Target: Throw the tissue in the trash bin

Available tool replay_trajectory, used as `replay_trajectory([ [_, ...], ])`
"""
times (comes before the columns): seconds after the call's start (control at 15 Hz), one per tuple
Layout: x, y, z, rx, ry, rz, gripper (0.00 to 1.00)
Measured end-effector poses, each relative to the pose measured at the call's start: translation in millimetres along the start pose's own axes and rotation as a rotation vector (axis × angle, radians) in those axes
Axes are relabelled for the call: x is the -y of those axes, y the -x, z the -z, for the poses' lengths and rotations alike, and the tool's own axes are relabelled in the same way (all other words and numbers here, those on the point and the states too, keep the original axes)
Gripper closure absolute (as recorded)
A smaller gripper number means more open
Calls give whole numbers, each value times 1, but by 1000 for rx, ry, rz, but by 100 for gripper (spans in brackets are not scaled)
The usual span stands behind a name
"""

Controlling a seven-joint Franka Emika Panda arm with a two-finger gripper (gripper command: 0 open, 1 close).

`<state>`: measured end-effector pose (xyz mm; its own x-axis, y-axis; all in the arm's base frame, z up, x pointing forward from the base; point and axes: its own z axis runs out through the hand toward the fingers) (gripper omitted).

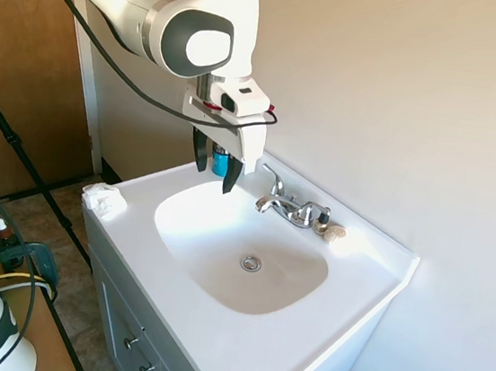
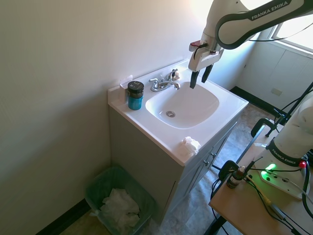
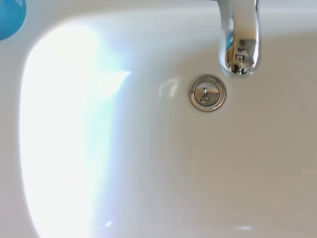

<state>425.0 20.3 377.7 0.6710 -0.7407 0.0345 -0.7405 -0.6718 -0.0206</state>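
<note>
The tissue (image 1: 104,200) (image 2: 190,145), a small white crumpled wad, lies on the front corner of the white sink counter (image 1: 375,255). A green trash bin (image 2: 100,182) with white paper inside stands on the floor beside the vanity. My gripper (image 1: 215,170) (image 2: 200,78) hangs open and empty above the front of the sink basin (image 3: 148,163), well apart from the tissue. The wrist view looks straight down at the drain (image 3: 207,92) and the faucet spout (image 3: 239,42).
A chrome faucet (image 1: 289,207) (image 2: 163,83) stands at the back of the sink. A blue jar with a dark lid (image 2: 135,95) sits near the wall, and a small beige lump (image 1: 333,233) lies beside the faucet. Walls close in behind the vanity.
</note>
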Motion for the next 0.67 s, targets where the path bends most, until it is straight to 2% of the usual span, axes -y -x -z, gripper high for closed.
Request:
replay_trajectory([
  [0.2,3,4,-1,2,4,11,0],
  [0.33,11,19,-3,10,16,49,0],
  [0.67,34,103,-14,-3,59,155,0],
])
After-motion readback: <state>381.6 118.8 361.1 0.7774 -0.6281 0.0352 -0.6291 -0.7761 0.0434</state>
